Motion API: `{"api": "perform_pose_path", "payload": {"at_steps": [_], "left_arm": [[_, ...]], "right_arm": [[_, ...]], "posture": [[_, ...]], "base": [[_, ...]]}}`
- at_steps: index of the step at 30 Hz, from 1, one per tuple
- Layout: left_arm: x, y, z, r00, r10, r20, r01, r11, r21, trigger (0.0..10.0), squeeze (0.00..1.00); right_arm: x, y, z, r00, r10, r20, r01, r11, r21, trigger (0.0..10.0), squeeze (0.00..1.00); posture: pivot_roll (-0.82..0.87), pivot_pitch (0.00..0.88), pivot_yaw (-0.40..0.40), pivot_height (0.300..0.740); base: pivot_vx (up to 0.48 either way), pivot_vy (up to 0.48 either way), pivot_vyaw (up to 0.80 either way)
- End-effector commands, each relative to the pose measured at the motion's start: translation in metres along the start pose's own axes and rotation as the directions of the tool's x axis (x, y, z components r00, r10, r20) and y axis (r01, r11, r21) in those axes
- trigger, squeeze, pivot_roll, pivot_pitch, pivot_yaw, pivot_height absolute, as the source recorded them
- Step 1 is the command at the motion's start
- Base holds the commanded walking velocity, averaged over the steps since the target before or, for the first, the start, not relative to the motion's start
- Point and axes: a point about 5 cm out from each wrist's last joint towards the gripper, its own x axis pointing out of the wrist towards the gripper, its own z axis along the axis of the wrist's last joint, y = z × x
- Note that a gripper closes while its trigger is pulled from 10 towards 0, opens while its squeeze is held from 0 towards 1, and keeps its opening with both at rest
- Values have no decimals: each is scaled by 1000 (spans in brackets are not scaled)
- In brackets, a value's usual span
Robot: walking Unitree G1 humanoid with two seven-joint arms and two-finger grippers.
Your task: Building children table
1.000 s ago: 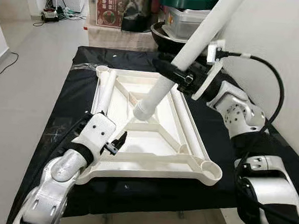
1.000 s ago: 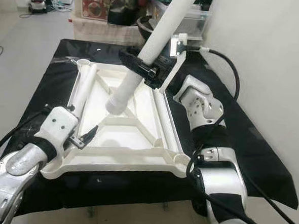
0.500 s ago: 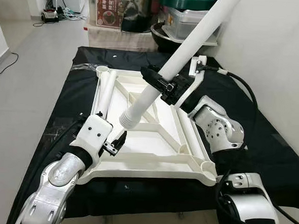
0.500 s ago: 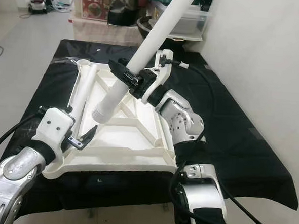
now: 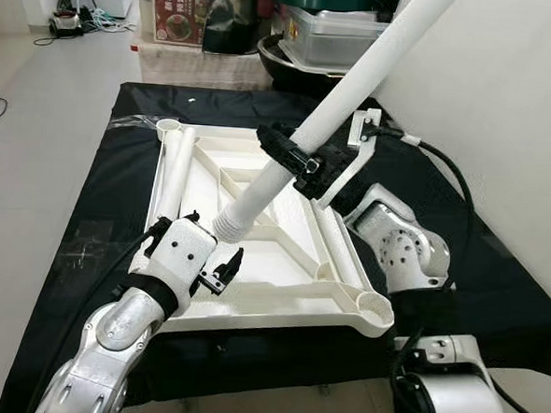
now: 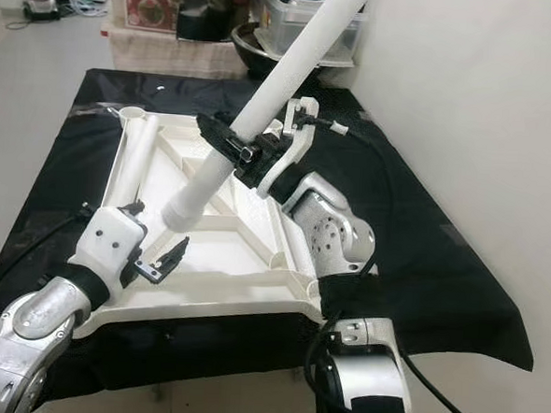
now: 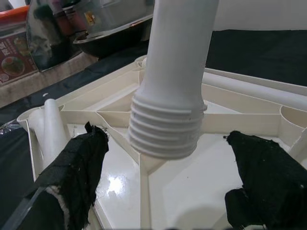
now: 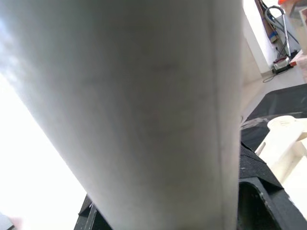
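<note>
Tabletop [image 5: 281, 263] lies upside down on the black-draped work surface [image 5: 88, 214], ribs up, round leg sockets at the corners; near-right socket [image 5: 375, 309] sits empty. Right gripper [image 5: 302, 159] is clamped around the white table leg [image 5: 358, 85] about mid-length, leg tilted steeply, threaded end [image 7: 165, 127] down and hanging just above the ribs near the tray's left-centre, not in any socket. Left gripper [image 5: 217, 270] sits at the near-left edge of the tabletop, fingers [image 7: 72, 165] spread apart with nothing between them, flanking the threaded end in the wrist view. Two more legs lie loose inside the tray: one along the left rail [image 5: 172, 177], one along the right rail [image 7: 249, 86]. Step in hand looks like carrying the leg to a corner for fitting. Next move, as I read it: pick the socket, swing the threaded end over it, bring the leg closer to upright, seat it, then twist; left gripper could steady the tray or guide the tip. Hard to read: near-left corner is covered by the left gripper and arm, so I can't tell whether that socket is free. Top of the held leg runs out of frame. Right wrist view is nearly all blurred leg, contact points unreadable. Far-right corner is behind the right arm.
</note>
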Motion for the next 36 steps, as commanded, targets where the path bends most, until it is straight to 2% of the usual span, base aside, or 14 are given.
{"api": "perform_pose_path", "payload": {"at_steps": [1,9,11,23,26,30,33,34,36], "left_arm": [[2,-5,-3,1000,-21,-9,21,1000,-14,10000,0],[7,-10,-5,1000,-26,-9,26,1000,-8,10000,0],[7,-11,-4,1000,-13,4,13,999,-37,10000,0],[1,-2,-14,999,20,-30,-21,998,-60,10000,0],[-5,11,-23,995,72,-67,-78,994,-83,10000,0],[-7,14,-25,994,82,-77,-88,993,-80,10000,0],[-12,16,-31,991,92,-99,-100,991,-85,10000,0],[-12,16,-31,991,92,-99,-100,991,-85,10000,0],[-26,12,-43,987,70,-148,-85,992,-93,10000,0]], "right_arm": [[0,3,2,1000,0,9,0,1000,-9,10000,0],[-1,8,1,1000,13,10,-13,1000,2,10000,0],[-2,8,1,1000,15,8,-15,1000,-2,10000,0],[-2,8,-3,1000,13,-26,-15,998,-67,10000,0],[-8,2,-6,995,3,-100,-22,982,-189,10000,0],[-10,0,-7,993,-3,-120,-24,975,-219,10000,0],[-15,-6,-8,986,-34,-165,-18,952,-307,10000,0],[-15,-6,-8,986,-34,-165,-18,952,-307,10000,0],[-25,-15,-9,972,-90,-217,-2,921,-390,10000,0]], "posture": [[105,0,-110,740],[105,0,-106,740],[104,0,-106,740],[104,0,-103,740],[108,0,-107,740],[108,0,-107,740],[107,0,-108,740],[107,0,-108,740],[103,0,-110,740]], "base": [[0,-461,0],[0,-442,0],[0,0,0],[0,0,0],[0,0,0],[0,0,0],[0,0,0],[0,0,0],[0,0,0]]}}
